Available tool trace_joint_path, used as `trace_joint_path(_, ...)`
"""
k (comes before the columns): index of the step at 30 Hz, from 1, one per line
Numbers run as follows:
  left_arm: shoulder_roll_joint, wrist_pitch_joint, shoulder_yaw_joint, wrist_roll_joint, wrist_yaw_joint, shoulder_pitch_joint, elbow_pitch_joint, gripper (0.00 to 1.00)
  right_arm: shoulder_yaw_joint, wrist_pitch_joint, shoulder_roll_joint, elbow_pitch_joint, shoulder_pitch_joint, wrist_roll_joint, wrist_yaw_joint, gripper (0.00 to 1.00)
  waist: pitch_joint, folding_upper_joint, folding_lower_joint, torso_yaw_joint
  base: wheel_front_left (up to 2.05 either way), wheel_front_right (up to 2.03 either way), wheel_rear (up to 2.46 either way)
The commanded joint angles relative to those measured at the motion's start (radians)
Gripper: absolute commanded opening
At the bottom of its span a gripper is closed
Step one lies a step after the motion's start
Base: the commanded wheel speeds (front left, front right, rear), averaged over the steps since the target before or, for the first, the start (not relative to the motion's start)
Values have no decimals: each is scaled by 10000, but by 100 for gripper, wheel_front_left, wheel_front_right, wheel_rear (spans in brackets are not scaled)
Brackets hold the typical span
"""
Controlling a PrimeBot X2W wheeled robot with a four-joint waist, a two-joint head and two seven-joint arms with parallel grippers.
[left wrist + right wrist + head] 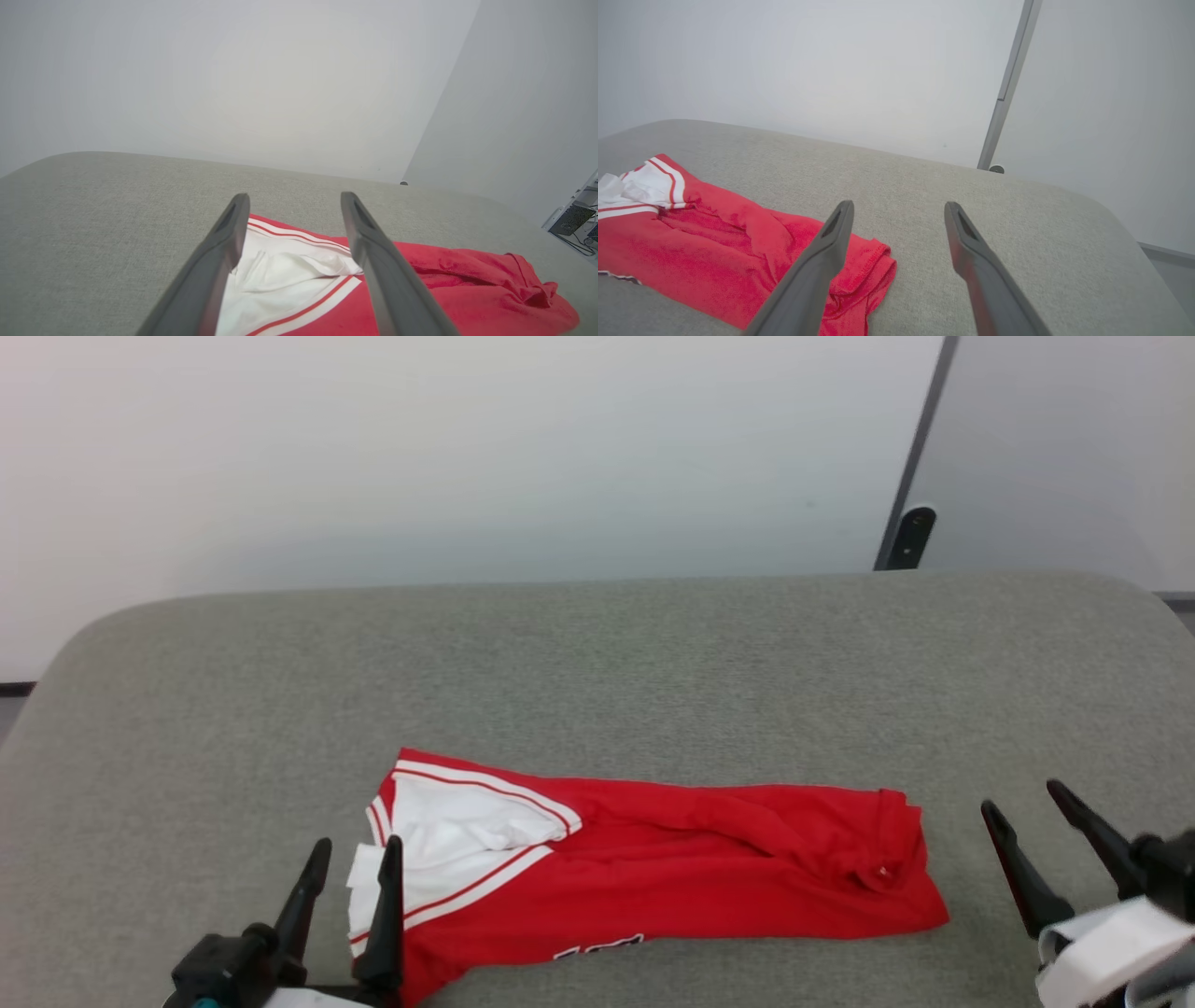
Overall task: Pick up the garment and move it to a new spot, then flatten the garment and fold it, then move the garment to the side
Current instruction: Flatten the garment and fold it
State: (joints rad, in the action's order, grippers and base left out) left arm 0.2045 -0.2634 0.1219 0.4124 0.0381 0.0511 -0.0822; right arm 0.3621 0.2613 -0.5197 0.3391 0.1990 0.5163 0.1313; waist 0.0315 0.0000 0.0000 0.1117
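the garment (672, 882) lies across the lower middle of the head view, folded into a long, rumpled red band running left to right on the grey fabric desk (597, 653). its white sleeve (448, 835), edged with red-white stripe trim, sits at the left end. the right end is bunched red cloth. a sliver of black, white-outlined lettering (602, 947) shows at its lower edge.
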Motion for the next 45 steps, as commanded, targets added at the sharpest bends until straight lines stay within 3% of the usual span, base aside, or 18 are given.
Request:
trace_joint_path(1, -260, -4, -284, -315, 238, 149, -78, 100, -482, 40, 224, -259, -513, -380, -13, 100, -61, 0, 0, 209, 0, 0, 0)
trace_joint_path(8, -804, -4, -875, -959, 747, -18, -267, 100, -1016, 44, 620, -825, -1098, -931, -13, 100, -197, 0, 0, 491, 0, 0, 0)
trace_joint_path(14, -1010, -5, -1056, -1153, 861, -120, -382, 100, -1093, 31, 669, -886, -1193, -1043, -13, 100, -261, 0, 0, 512, 0, 0, 0)
trace_joint_path(18, -1096, -5, -1221, -1220, 920, -166, -425, 100, -888, -535, 653, -790, -989, -764, -13, 100, -303, 0, 0, 350, 0, 0, 0)
trace_joint_path(34, -951, -5, -647, -1170, 931, -516, -399, 100, 740, -6860, 18, 842, 1610, 1510, -13, 100, -637, 0, 0, -1140, 0, 0, 0)
trace_joint_path(39, -1003, -5, -374, -1089, 932, -788, -455, 100, 555, -8652, 109, 1858, 2439, 1310, -13, 100, -967, 0, 0, -1501, 0, 0, 0)
trace_joint_path(45, -1091, -5, -141, -977, 932, -1123, -497, 100, 159, -10252, 739, 2812, 3238, 825, -13, 100, -1404, 0, 0, -1811, 0, 0, 0)
